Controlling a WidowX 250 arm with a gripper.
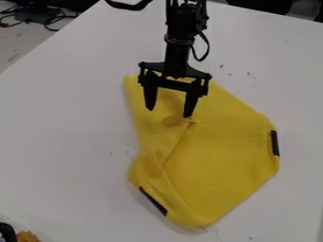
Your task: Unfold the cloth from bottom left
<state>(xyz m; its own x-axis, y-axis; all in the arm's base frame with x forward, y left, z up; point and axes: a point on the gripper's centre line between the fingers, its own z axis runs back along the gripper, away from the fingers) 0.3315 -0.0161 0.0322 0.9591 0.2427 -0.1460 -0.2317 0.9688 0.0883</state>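
Observation:
The black gripper (169, 113) hangs over the upper left part of the yellow cloth (221, 156), its two fingers spread wide with no cloth gripped between them. The right fingertip is at or just above a small fold corner near the cloth's middle; whether it touches cannot be told. A folded flap runs along the cloth's left side, from the top left corner down to the bottom left. Black strips mark the cloth's lower left edge and its right edge.
The cloth lies on a white table (69, 127). Dark cables (54, 19) are beyond the table at the top left. An orange-brown object (27, 237) and a black one (7, 232) sit at the bottom left corner. Small dark specks dot the tabletop.

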